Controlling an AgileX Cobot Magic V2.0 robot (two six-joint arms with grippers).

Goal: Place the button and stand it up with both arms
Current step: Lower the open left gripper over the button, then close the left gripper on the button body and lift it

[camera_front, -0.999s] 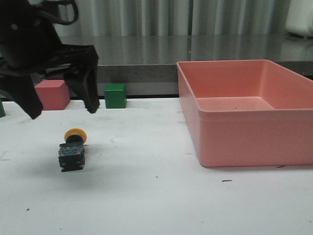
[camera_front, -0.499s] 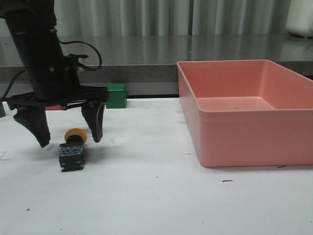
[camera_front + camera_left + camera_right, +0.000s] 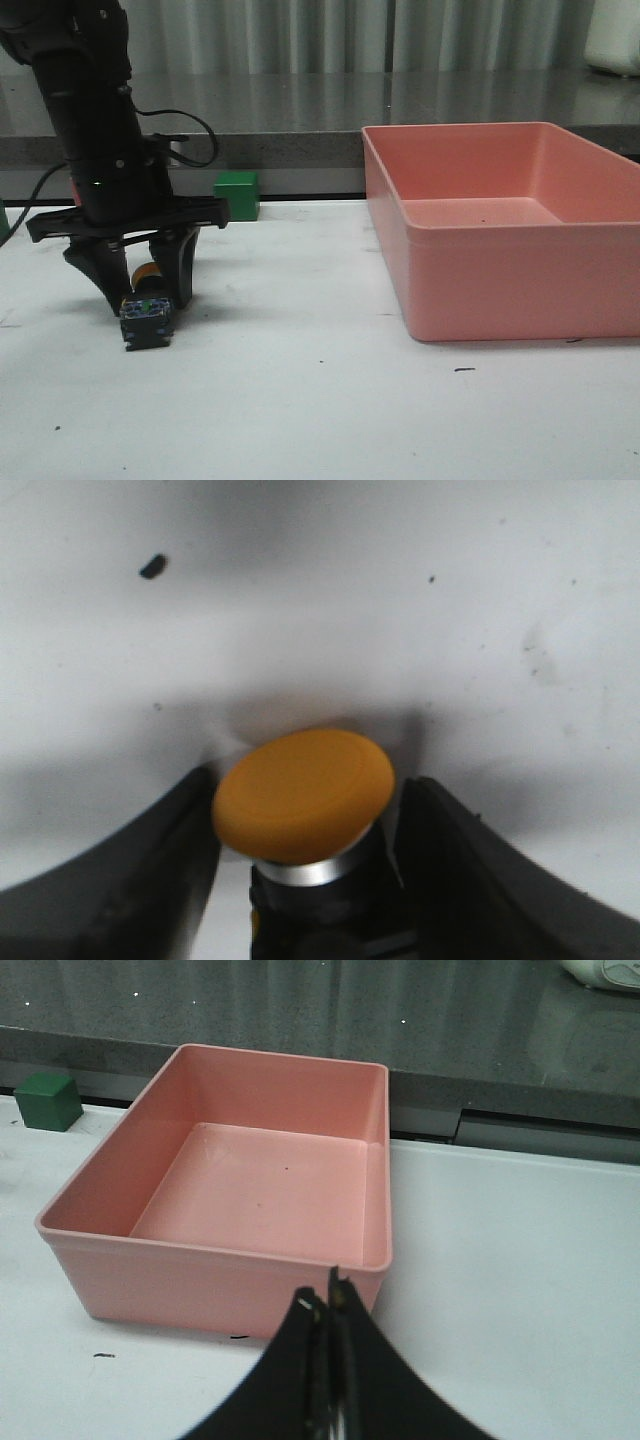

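button [image 3: 147, 312]: lying on its side on the white table [image 3: 320, 400], left half, yellow cap pointing away from the camera, boxy base toward it; not standing yet
left gripper [image 3: 140, 285]: down at table level around the button's cap end, one finger on each side
left jaws: narrow, bracketing the cap and neck; the left wrist view shows the cap [image 3: 303, 795] between both fingers [image 3: 130, 880] with thin gaps, so contact looks near but can't confirm a firm hold
right gripper [image 3: 328, 1305]: hanging above the table near the pink bin, not seen in the front view
right jaws: pressed together, holding nothing
step in hand: closing on the button for pickup, judged from finger placement
doing it well: squeeze on the black neck or silver ring, not the rounded cap, which may slip out; keep fingers centred so the button doesn't roll or skid; lift only once the grip is solid; base has to end up flat on the table, so leave it free for the other arm
risk: small part, domed cap, may pop sideways if one finger touches first
pink bin [image 3: 510, 225]: big, empty, right side of the table, well apart from the button
green cube [image 3: 237, 195]: at the back edge behind the left arm, not in the way
red cube [image 3: 75, 190]: mostly hidden behind the left arm, only a sliver visible
obstructions: none beside the button; bin sits between the right gripper and the button side
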